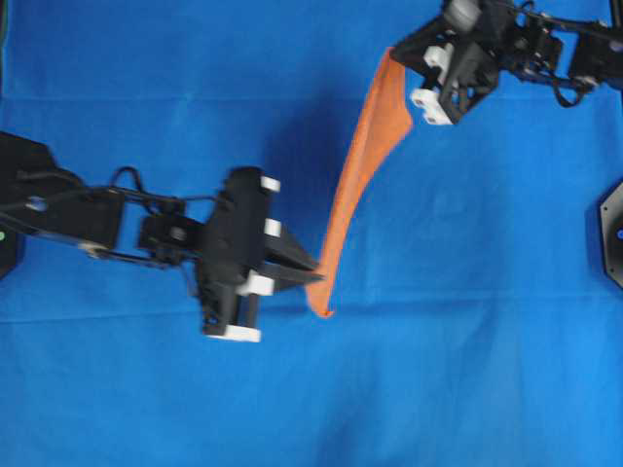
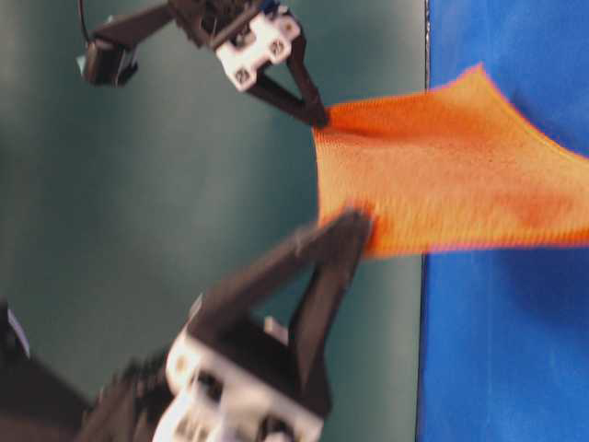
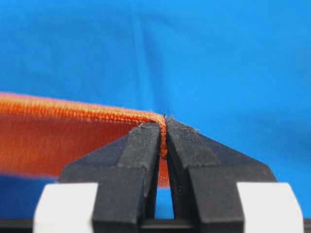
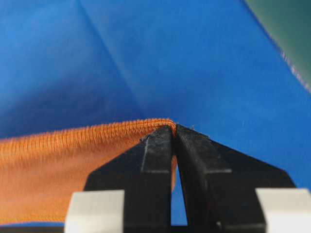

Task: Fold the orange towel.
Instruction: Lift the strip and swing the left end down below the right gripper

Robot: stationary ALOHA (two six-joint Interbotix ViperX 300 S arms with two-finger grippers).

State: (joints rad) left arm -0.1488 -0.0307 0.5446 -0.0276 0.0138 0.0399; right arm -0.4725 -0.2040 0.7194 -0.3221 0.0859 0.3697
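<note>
Because a fold needs one edge carried over, my left gripper (image 1: 313, 277) and right gripper (image 1: 417, 86) each pinch a corner of the square orange microfibre towel (image 1: 362, 175), jaws fully closed. It hangs stretched between them, above the large blue cloth (image 1: 467, 370).

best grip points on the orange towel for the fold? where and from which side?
By its corners, at the stitched hem, coming in edge-on so each jaw pair closes across the thin cloth. That is how the orange towel hangs now: the left gripper pinches one corner, the right gripper the neighbouring one, the sheet stretched between them above the blue cloth. Corner holds likely keep the edge taut.
</note>
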